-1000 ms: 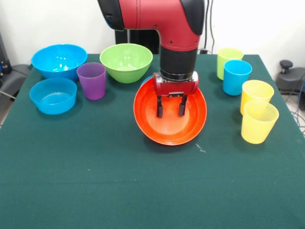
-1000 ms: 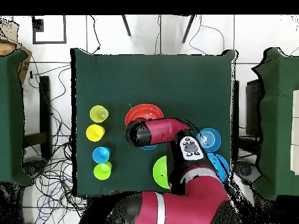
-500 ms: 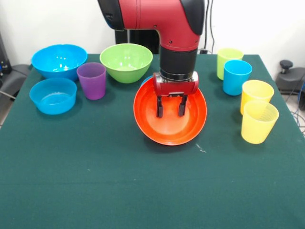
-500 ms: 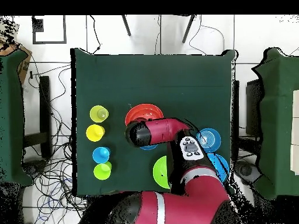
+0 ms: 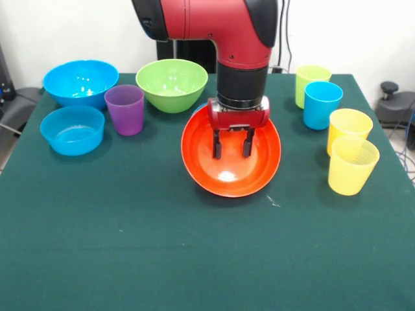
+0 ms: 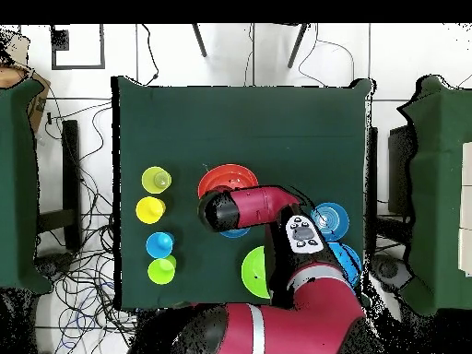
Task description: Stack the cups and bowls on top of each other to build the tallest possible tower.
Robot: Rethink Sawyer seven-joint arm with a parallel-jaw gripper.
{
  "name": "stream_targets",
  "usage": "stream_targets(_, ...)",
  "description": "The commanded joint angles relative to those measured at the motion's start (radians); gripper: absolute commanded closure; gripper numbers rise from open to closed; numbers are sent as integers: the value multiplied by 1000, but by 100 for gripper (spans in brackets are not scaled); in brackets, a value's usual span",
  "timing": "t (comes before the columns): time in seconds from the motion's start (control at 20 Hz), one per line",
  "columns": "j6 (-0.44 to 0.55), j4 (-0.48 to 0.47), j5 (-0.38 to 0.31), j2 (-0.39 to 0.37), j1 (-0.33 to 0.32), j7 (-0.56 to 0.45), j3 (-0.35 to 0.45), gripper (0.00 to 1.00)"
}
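From the front, the gripper hung spread inside the tilted orange bowl, pinching nothing; the purple cup stood apart, left. From overhead, the arm covered part of the orange bowl; yellow cups stood nearby.

A small blue bowl – mostly hidden behind the orange bowl (overhead, the arm covers it).
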Motion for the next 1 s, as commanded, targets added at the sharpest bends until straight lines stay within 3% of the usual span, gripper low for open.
stream_targets(0.05,221,35,-37,-28,-43,-153,115,0)
stream_targets(0.45,267,59,-48,-83,-88,-179,166,0)
stream_targets(1.0,285,52,-75,-86,-108,-175,188,0)
